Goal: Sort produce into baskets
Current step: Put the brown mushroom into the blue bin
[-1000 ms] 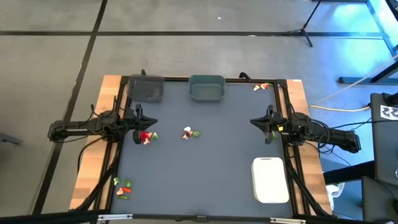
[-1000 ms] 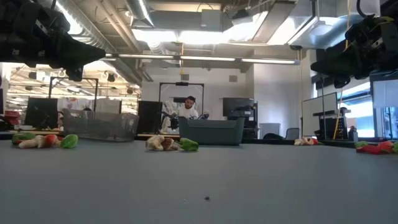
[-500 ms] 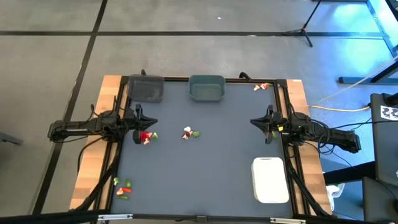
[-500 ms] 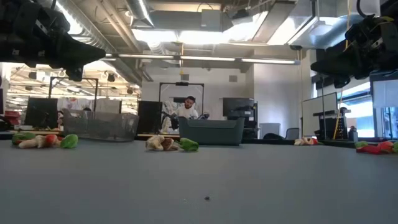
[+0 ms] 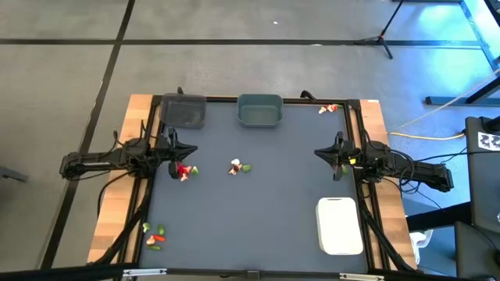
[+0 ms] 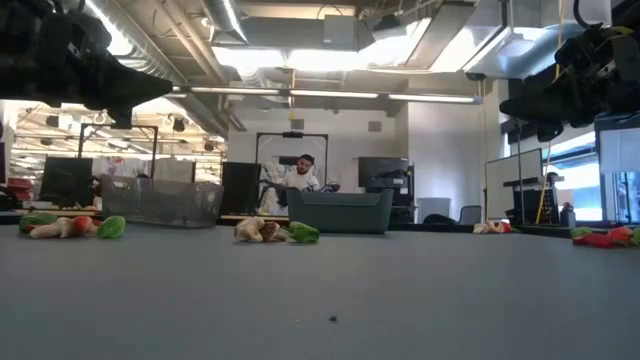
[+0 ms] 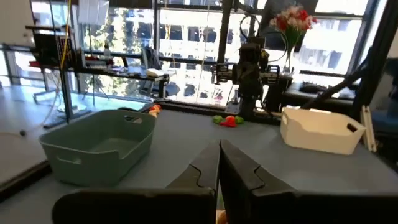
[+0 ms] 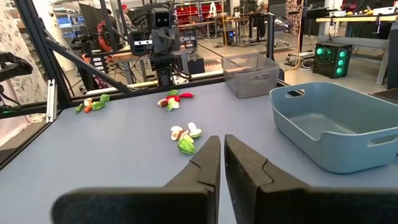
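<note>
Red and pale toy pieces lie on the grey table, just right of the left gripper and slightly nearer. That gripper is closed and holds nothing. A second small cluster lies mid-table, closer to the left arm. The right gripper, also closed and empty, waits well apart at the right edge. The dark grey bin stands far-left.

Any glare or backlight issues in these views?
Low view: bright ceiling lights leave both arms as dark shapes. Left wrist view: sunlit windows backlight the scene, white tray still clear. High view: even light, blue glow at top right corner.
</note>
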